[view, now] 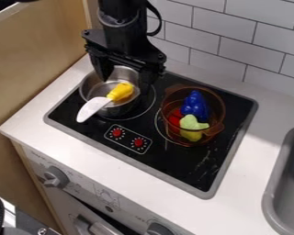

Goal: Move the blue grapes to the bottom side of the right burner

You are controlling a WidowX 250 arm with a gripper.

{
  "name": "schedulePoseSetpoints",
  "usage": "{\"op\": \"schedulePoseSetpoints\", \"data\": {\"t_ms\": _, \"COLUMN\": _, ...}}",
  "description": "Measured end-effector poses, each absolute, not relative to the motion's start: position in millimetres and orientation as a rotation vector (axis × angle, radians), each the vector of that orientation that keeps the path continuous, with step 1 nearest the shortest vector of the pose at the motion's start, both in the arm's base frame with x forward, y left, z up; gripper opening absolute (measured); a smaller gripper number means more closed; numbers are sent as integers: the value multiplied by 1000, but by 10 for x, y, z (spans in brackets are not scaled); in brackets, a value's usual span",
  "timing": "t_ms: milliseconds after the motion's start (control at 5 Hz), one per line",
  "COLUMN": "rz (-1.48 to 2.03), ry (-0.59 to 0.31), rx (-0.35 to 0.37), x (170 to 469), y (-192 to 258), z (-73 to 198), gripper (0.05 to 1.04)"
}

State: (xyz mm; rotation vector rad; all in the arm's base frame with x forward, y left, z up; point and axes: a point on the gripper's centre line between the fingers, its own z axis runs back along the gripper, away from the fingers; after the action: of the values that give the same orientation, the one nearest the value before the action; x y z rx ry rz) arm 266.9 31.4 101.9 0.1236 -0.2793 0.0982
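Gripper (126, 81) open, fingers spread over the steel pot (92, 88), upper left of frame; blue grapes (195, 106) lie to its right and lower, right of centre, inside the amber pot (217, 109), long axis roughly up-down in frame.

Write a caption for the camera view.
Gripper over a metal pot, blue grapes in the amber pot on the right burner.

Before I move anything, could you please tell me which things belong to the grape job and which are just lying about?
For the job: blue grapes; amber pot holding them; right burner; tool.

Lying about: red piece and yellow-green piece beside the grapes; metal pot; yellow-and-white utensil.
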Motion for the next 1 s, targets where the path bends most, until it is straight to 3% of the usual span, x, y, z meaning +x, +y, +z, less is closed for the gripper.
{"op": "schedulePoseSetpoints", "data": {"t_ms": 600, "rz": 187, "ry": -226, "rx": 178, "x": 2837, "y": -24, "z": 877, "gripper": 997}}
{"op": "schedulePoseSetpoints", "data": {"t_ms": 1000, "rz": 255, "ry": -272, "rx": 164, "x": 3078, "y": -429, "z": 841, "gripper": 997}}
